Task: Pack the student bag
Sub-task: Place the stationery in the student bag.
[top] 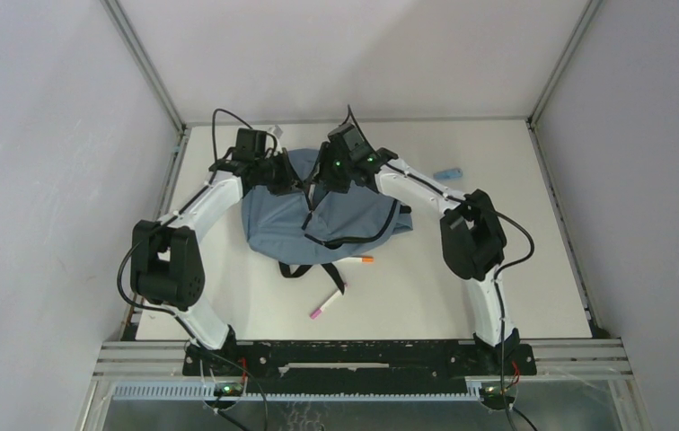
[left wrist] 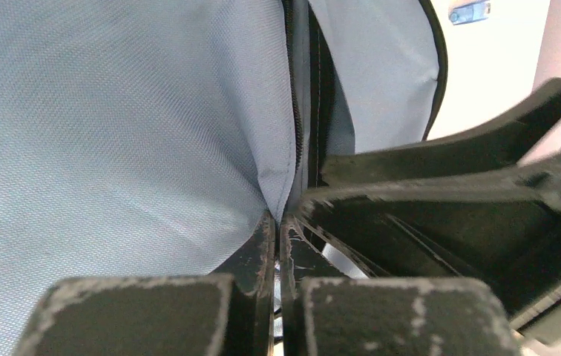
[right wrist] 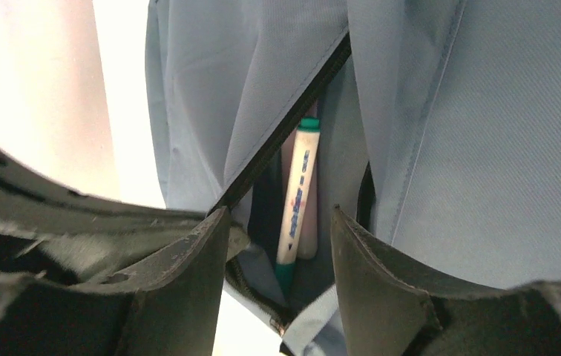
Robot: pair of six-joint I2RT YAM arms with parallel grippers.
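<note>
- Student bag (top: 318, 215), soft blue-grey fabric backpack, lies by the surface's far edge
- Left claw (left wrist: 277, 222) pinches its zip lip: hold it taut
- Right claw (right wrist: 277, 222), wide over a green-tipped white pen (right wrist: 297, 200) inside: leave it in, move away

There is one soft blue-grey fabric backpack (top: 273, 220) with black straps. Markers number four. Two lie on the white tabletop (top: 533, 269): one white marker with an orange cap (top: 360, 259) and one white marker with a pink cap (top: 327, 304). Two show inside the backpack's open zip: one white marker with a green cap (right wrist: 297, 194) and one pale marker barrel (right wrist: 309, 241) behind it, its cap hidden. One small light-blue object (top: 447, 172) is too small to identify. There are two white-and-black robot arms, the left arm (top: 201, 202) and the right arm (top: 490, 310).
</note>
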